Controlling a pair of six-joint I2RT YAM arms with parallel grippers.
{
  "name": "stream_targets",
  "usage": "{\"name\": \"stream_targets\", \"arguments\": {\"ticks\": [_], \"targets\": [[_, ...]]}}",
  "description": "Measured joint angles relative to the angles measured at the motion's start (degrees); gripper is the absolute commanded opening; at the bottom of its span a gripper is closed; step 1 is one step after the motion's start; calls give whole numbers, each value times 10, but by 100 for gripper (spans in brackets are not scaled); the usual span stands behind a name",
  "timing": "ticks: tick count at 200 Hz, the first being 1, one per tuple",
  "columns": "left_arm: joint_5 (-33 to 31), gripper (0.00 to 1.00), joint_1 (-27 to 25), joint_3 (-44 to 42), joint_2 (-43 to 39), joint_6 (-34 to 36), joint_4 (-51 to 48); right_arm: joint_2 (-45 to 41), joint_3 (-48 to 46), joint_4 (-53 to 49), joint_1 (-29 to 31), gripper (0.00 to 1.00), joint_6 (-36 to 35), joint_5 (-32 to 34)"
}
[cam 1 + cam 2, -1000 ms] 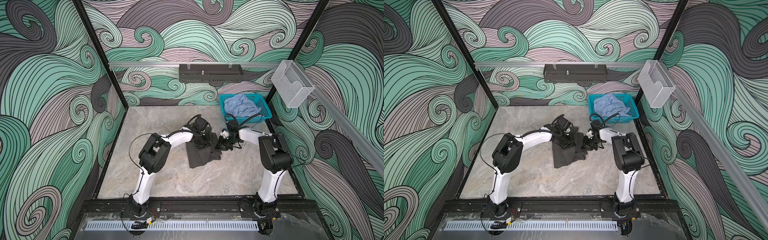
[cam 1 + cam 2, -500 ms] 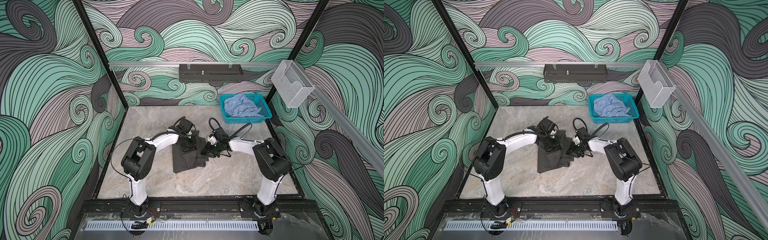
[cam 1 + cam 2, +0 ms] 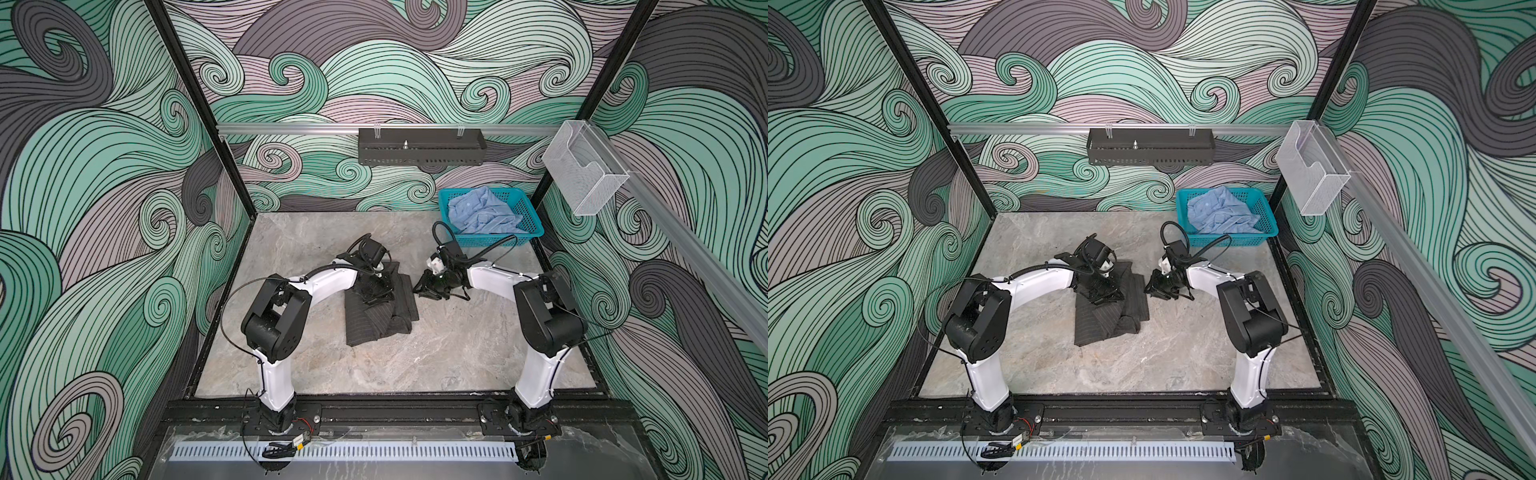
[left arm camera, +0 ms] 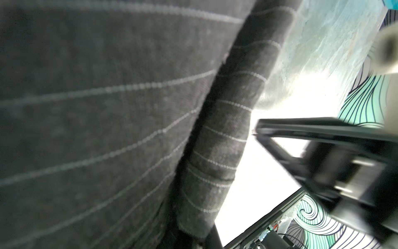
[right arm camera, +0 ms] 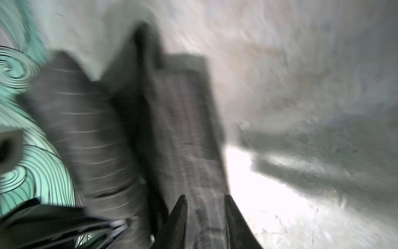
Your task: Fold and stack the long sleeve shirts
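**Both grippers at the dark shirt, blue shirt in the basket**

The dark pinstriped shirt [image 3: 380,316] lies in a rough, partly folded heap near the middle of the marble-patterned tabletop [image 3: 457,357]. Its layers overlap unevenly, and a rolled fold sits at its near right corner.

The left gripper [image 3: 376,296] is down on the far part of this shirt, pointing to the right. Its jaws are closed. In the left wrist view the striped cloth [image 4: 107,107] fills most of the picture and hides the fingers, so I cannot tell whether any fabric is pinched between them.

The right gripper [image 3: 419,289] reaches in from the right and sits low at the shirt's right edge, just beside the left gripper. In the right wrist view, the right gripper [image 5: 204,197] has its two dark tips a little apart. A strip of the pinstriped cloth shows in the narrow gap. The picture is blurred, and I cannot tell whether the jaws press on the cloth or only stand over it.

The light blue shirt [image 3: 482,212] lies crumpled in the teal mesh basket [image 3: 498,242] at the far right corner of the table, well apart from both grippers.
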Motion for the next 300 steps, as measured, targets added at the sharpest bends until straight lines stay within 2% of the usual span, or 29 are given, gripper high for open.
{"name": "stream_targets", "arguments": {"ticks": [73,170,186,199,203,235,273,300], "targets": [[-27,0,-37,26,2,-77,22,17,-21,16,14,18,-1,-41],[-76,0,-52,49,51,-148,48,17,-36,42,19,16,11,-54],[-77,10,-52,49,55,-152,49,16,-36,42,19,17,11,-53],[-76,31,-52,49,56,-158,50,16,-36,40,19,18,9,-52],[-76,35,-52,49,56,-157,52,15,-36,40,19,19,8,-51],[-75,49,-48,49,53,-163,69,-4,-36,17,15,28,-2,-34],[-74,56,-35,48,-5,-148,73,-71,-16,-57,2,38,-31,11],[-86,55,-25,38,-98,-123,62,-127,24,-105,1,35,-56,39]]}}
